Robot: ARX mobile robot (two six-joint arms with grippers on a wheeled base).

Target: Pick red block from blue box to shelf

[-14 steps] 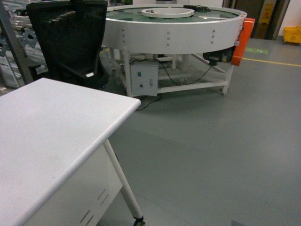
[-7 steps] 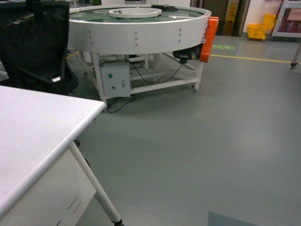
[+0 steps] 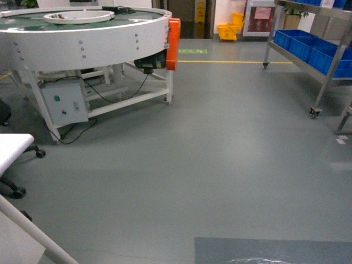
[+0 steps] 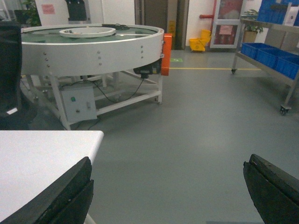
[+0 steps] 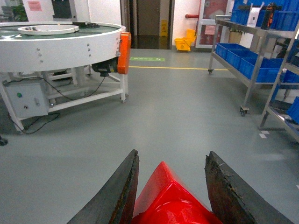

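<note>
Grey floor fills the head view, with the shiny stainless-steel shelf [image 3: 324, 66] at the right holding dark blue ribbed crates [image 3: 308, 47]; no gripper shows here

Left wrist view: the left gripper [image 4: 168, 191] is spread wide and empty

Right wrist view: the right gripper [image 5: 172, 186] is closed on the small glossy red plastic block [image 5: 170, 200]. I judge it light, stiff and slippery, best pinched on flat sides. Crate contents cannot be seen; the blue box is out of view

The round conveyor [image 3: 82, 33] is the landmark: the shelf [image 3: 324, 49] stands far to its right, crates [image 3: 308, 44] on it; the tabletop [image 3: 11, 151] lies before the conveyor, left.
</note>
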